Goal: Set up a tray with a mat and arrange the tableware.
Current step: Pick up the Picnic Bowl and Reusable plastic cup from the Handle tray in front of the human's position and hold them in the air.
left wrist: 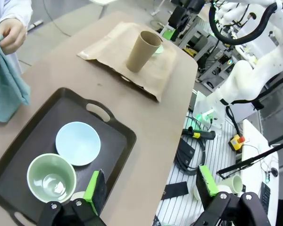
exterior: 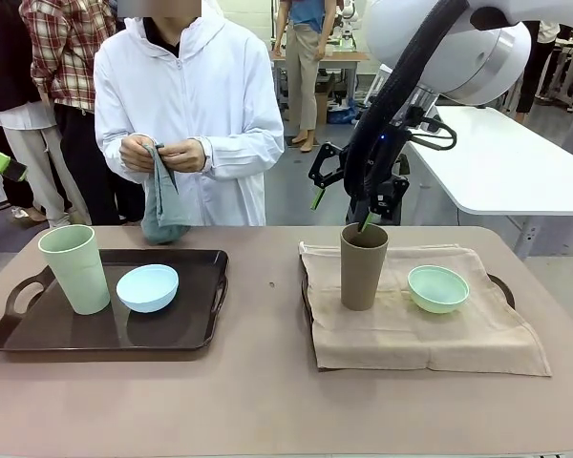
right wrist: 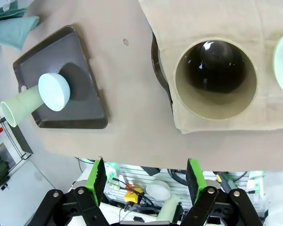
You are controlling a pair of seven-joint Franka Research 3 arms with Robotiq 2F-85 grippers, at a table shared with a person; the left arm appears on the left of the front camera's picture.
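Tan table (exterior: pixel 267 391), tall brown tumbler (exterior: pixel 364 266), upright, empty

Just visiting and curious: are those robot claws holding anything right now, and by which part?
Nothing. The left gripper and the right gripper both stand open and empty; the right one hangs above the brown tumbler.

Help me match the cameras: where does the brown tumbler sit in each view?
Front view: brown tumbler right of centre, upright on the beige mat.
Left wrist view: tumbler upper middle, on that mat.
Right wrist view: tumbler upper right, seen down its open mouth.
Shared landmark: the beige mat under it.
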